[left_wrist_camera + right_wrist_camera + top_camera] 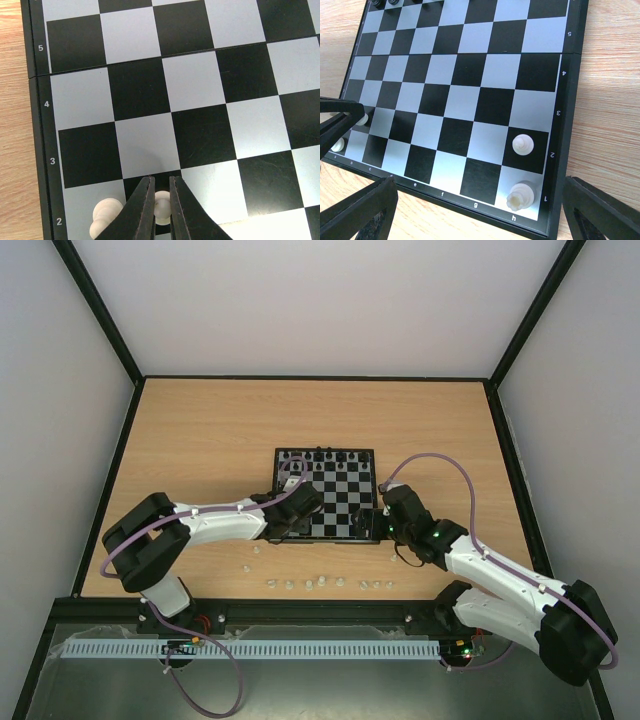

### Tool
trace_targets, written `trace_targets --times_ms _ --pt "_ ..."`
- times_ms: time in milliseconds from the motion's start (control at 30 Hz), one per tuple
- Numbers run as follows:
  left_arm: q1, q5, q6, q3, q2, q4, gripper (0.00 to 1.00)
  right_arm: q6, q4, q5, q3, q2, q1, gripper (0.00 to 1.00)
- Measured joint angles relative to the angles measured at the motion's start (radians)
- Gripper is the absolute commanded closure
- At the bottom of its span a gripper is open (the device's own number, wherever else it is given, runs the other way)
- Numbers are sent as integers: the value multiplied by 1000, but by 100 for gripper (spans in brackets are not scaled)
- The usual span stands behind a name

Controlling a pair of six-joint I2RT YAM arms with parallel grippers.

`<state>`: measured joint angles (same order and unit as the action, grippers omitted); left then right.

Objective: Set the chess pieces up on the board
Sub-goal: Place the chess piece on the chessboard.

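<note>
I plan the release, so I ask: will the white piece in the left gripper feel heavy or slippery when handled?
Probably light and stiff: the white piece is smaller than one square of the board. Its smooth, rounded look suggests it could slip in the left gripper, whose narrow jaws are shut on it.

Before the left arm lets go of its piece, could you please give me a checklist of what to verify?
1. Grip: left gripper shut on the white piece: ok.
2. Square: that piece is over a dark second-rank square of the board: ok.
3. Base seated on the board: cannot tell, the fingers hide it.
4. The neighbouring pawn apart from those fingers: cannot tell, very close.
5. The right gripper open, empty, apart from the corner piece and the h-file pawn: ok.
6. All white pieces on the board: not ok, loose pieces lie on the table.
</note>
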<state>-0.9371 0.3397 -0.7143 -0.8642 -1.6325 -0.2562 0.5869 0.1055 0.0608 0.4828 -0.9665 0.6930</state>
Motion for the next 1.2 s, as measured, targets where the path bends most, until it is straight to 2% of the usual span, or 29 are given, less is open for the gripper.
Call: trace_targets --times_ms 667,933,1200 --pt "0 -8 -5 2 3 -5 74 0 0 0 0 0 0 10" --pt "-14 22 -8 -1 71 -25 67 0 0 0 0 0 0 9" --pt "-56 73 25 -25 146 -60 46 0 0 0 0 0 0 8"
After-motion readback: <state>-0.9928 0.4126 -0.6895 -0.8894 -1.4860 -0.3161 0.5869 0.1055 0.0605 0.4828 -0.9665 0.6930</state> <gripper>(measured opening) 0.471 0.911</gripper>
